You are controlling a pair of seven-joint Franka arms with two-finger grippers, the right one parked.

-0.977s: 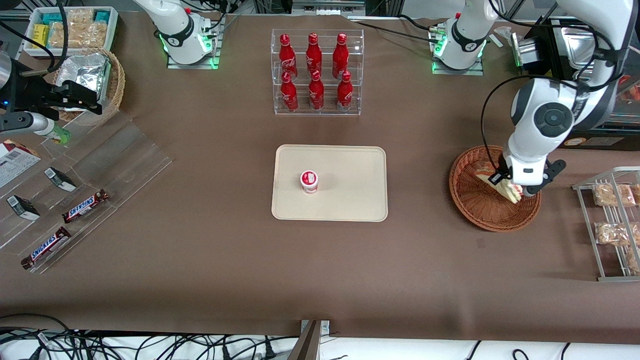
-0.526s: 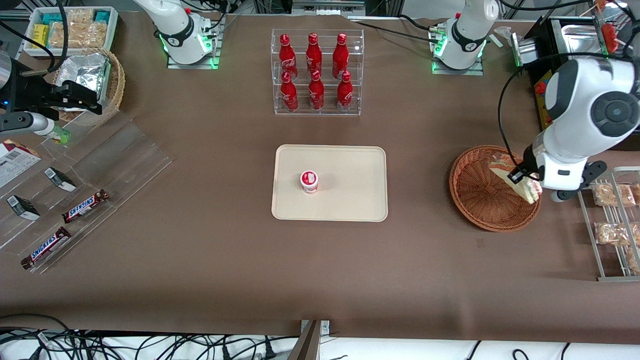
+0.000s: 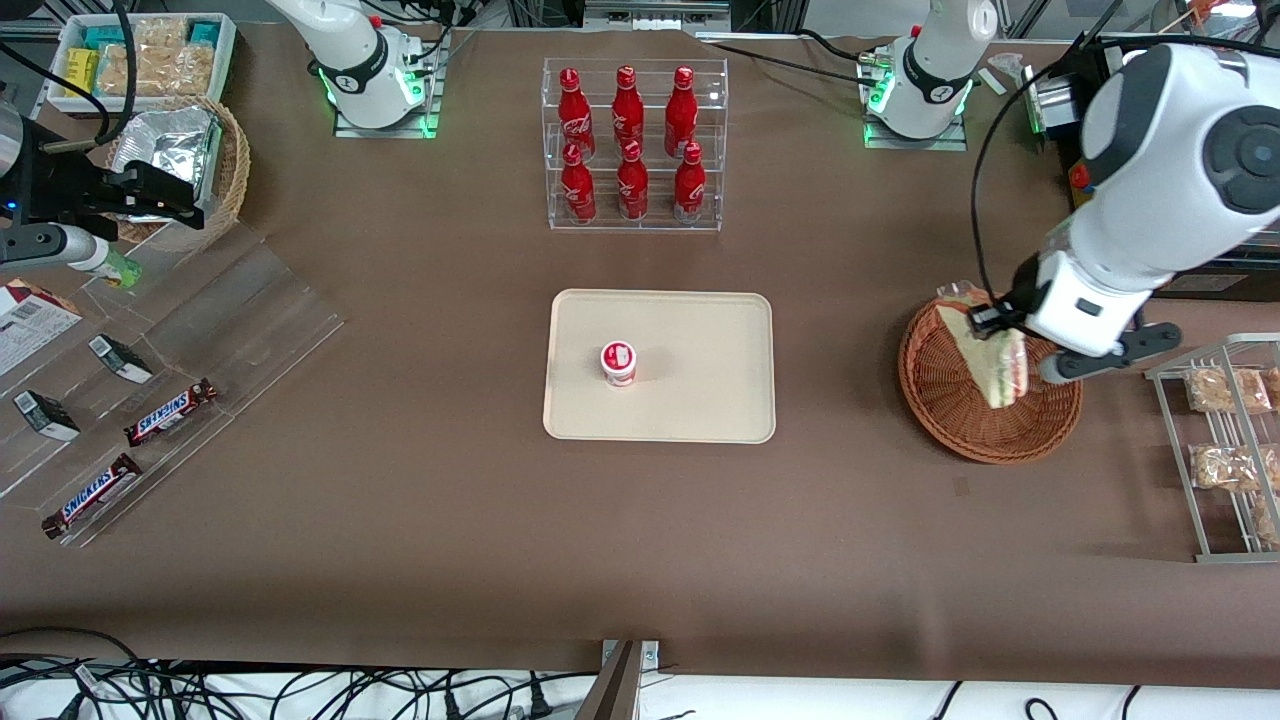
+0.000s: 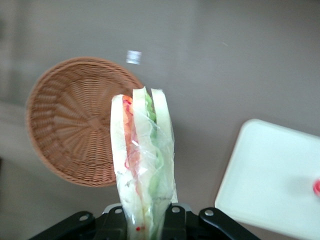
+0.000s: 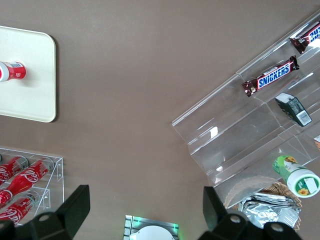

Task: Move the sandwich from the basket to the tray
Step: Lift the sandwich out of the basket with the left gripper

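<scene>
I can read "SNICKERS" on two candy bars (image 3: 171, 412) lying on a clear plastic stand (image 3: 180, 330) toward the parked arm's end of the bench. The red bottles (image 3: 627, 145) in the clear rack have white swirly writing, but I cannot read it.

My pincer (image 3: 985, 322) is closed on the sandwich (image 3: 985, 357) and holds it up in the air over the basket (image 3: 950, 400). The sandwich is a wedge of white bread in clear wrap. I can see green, red and pink stuff between the slices. In my wrist view the sandwich (image 4: 142, 165) sticks out from my pincer (image 4: 145, 220), with the round brown basket (image 4: 70, 125) below it and nothing in it.

The tray (image 3: 700, 400) is flat and beige and sits in the middle of the bench, well apart from the basket. A small cup with a red and white lid (image 3: 618, 362) stands on it.

The bench (image 3: 640, 550) is covered in plain brown. A metal rack with crumbly snack packets (image 3: 1225, 390) sits near the basket, at my arm's end. Black cables (image 3: 300, 690) lie along the edge nearest the front camera.
</scene>
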